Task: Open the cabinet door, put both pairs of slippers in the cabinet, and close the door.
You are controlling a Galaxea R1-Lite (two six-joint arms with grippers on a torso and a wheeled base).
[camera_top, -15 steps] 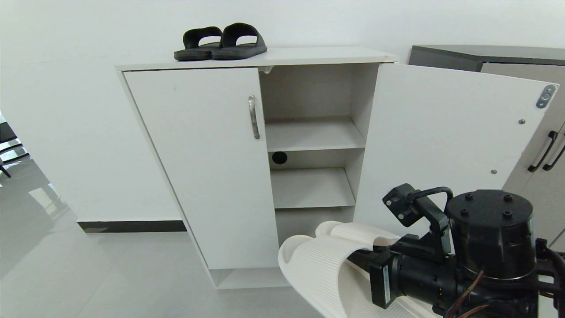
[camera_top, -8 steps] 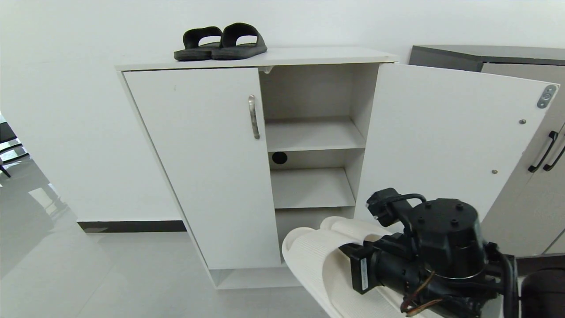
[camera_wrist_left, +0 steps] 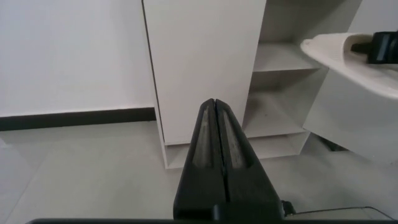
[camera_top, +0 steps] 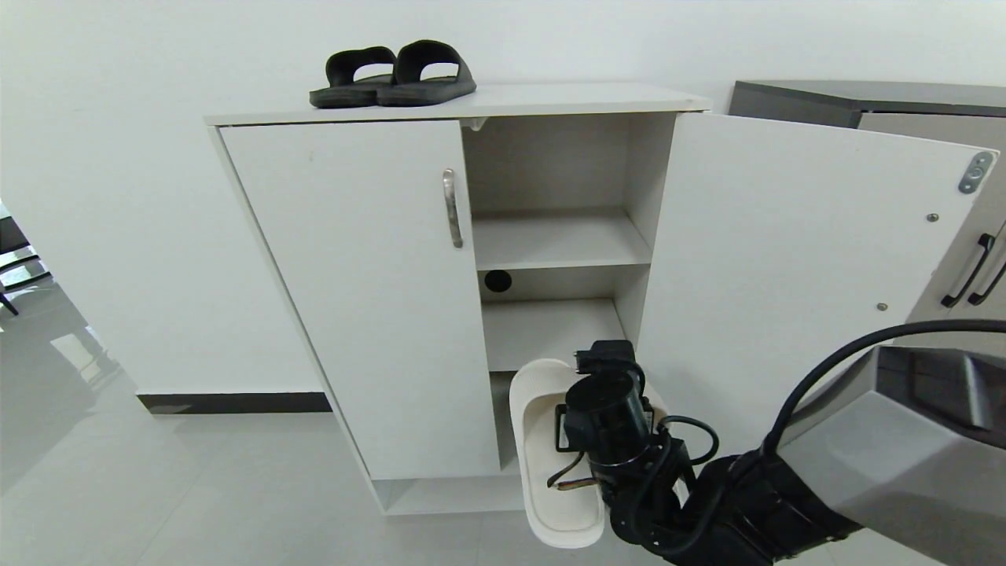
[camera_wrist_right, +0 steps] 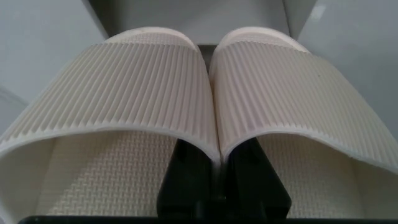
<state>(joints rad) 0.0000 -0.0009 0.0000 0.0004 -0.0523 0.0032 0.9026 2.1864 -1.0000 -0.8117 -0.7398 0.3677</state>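
A pair of black slippers (camera_top: 393, 75) lies on top of the white cabinet (camera_top: 354, 314). The cabinet's left door is shut and its right door (camera_top: 786, 259) stands wide open, showing two bare shelves (camera_top: 558, 240). My right gripper (camera_wrist_right: 214, 177) is shut on the inner straps of the white slippers (camera_wrist_right: 205, 81), holding the pair side by side. In the head view the white slippers (camera_top: 542, 440) hang in front of the cabinet's lower opening, below the middle shelf (camera_top: 550, 334). My left gripper (camera_wrist_left: 214, 143) is shut with nothing in it, low and back from the cabinet's left door.
A grey cabinet (camera_top: 943, 299) with black handles stands behind the open door on the right. The left door carries a metal handle (camera_top: 450, 208). Glossy floor (camera_top: 196, 487) lies open to the left of the cabinet.
My right arm has swung forward toward the cabinet's open side, carrying the white slippers from the lower right to just before the lower opening. The black slippers have not moved.
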